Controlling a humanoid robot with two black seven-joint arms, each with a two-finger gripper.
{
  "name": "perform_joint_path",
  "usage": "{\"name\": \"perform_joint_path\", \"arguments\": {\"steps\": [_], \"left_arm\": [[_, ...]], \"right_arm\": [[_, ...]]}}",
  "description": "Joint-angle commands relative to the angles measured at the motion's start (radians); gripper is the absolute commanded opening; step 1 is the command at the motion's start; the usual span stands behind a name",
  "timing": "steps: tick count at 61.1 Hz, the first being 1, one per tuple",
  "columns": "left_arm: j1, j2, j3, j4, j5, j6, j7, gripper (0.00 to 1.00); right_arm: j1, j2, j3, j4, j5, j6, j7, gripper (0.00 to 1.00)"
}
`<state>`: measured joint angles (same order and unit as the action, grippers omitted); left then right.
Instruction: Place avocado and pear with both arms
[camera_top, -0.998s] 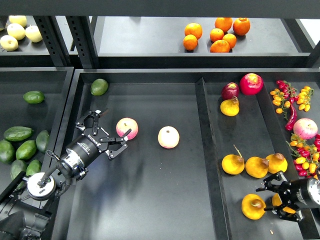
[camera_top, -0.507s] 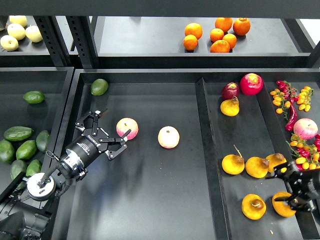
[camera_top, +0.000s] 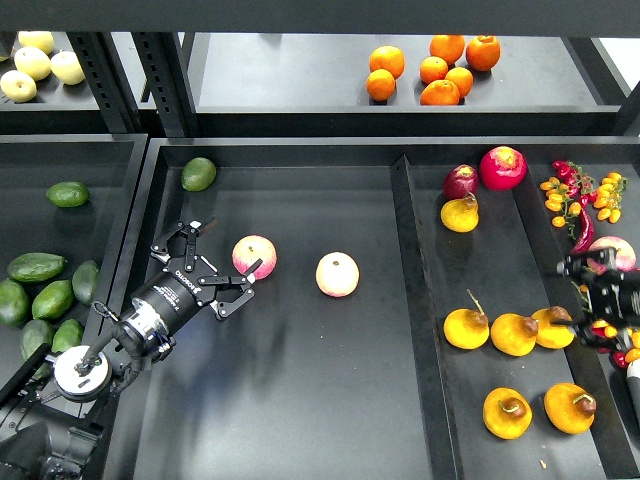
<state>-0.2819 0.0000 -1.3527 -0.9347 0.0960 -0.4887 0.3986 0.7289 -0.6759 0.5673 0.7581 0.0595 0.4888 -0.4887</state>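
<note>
A dark green, elongated avocado (camera_top: 36, 267) lies in the left tray among several other avocados. A plump golden pear (camera_top: 507, 412) with a brown dimple lies at the front of the right tray, with a second pear (camera_top: 570, 407) beside it. My left gripper (camera_top: 215, 262) is open and empty in the middle tray, just left of a pink-and-yellow apple (camera_top: 254, 257). My right gripper (camera_top: 582, 300) is open and empty at the right edge, blurred, next to a row of three pears (camera_top: 513, 334).
A second apple (camera_top: 337, 274) lies mid-tray. A rounder green avocado (camera_top: 198, 173) sits at the middle tray's back left. A raised divider (camera_top: 415, 300) separates the middle and right trays. Oranges (camera_top: 440, 70) are on the back shelf. Peppers and small tomatoes (camera_top: 590, 200) crowd the far right.
My right gripper has moved from the two front pears back and to the right, holding nothing. The front pears stay in place. The left arm has not moved.
</note>
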Motion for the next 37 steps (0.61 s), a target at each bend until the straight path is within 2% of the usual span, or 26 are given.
{"name": "perform_joint_path", "arguments": {"steps": [1, 10, 24, 32, 37], "left_arm": [[0.001, 0.000, 0.000, -0.003, -0.001, 0.000, -0.001, 0.99], [0.001, 0.000, -0.002, -0.009, -0.002, 0.000, -0.003, 0.99], [0.007, 0.000, -0.008, -0.018, -0.004, 0.000, -0.003, 0.99], [0.009, 0.000, -0.008, -0.018, -0.005, 0.000, -0.004, 0.99], [0.009, 0.000, -0.008, -0.018, -0.012, 0.000, -0.007, 0.99]], "right_arm": [[-0.002, 0.064, 0.083, -0.036, 0.003, 0.000, 0.000, 0.78], [-0.003, 0.193, 0.255, -0.071, 0.002, 0.000, 0.000, 0.78], [-0.029, 0.366, 0.368, -0.112, -0.004, 0.000, 0.000, 0.79], [-0.051, 0.421, 0.373, -0.114, -0.006, 0.000, 0.000, 0.91], [-0.072, 0.464, 0.382, -0.121, -0.006, 0.000, 0.113, 0.96]]}}
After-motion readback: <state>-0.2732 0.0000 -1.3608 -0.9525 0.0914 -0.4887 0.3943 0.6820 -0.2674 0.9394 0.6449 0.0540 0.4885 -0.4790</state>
